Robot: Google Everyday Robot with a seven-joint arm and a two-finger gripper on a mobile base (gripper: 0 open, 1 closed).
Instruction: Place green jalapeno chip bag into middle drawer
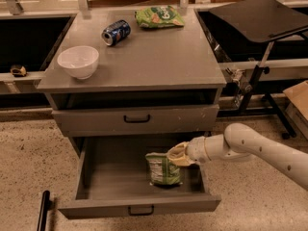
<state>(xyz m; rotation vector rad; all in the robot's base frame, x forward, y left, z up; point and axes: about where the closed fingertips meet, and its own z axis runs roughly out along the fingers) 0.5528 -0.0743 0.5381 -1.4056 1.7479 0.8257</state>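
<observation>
The green jalapeno chip bag lies inside the open middle drawer, right of its centre, with its white label panel facing up. The drawer is pulled far out, and its small black handle is on the low front. My gripper reaches in from the right on a white arm. Its yellowish tip is at the bag's upper right corner, touching or just over it.
The drawer above is closed. On the cabinet top are a white bowl, a blue can on its side and a brighter green chip bag. A black stand is at right, and a black bar is on the floor at left.
</observation>
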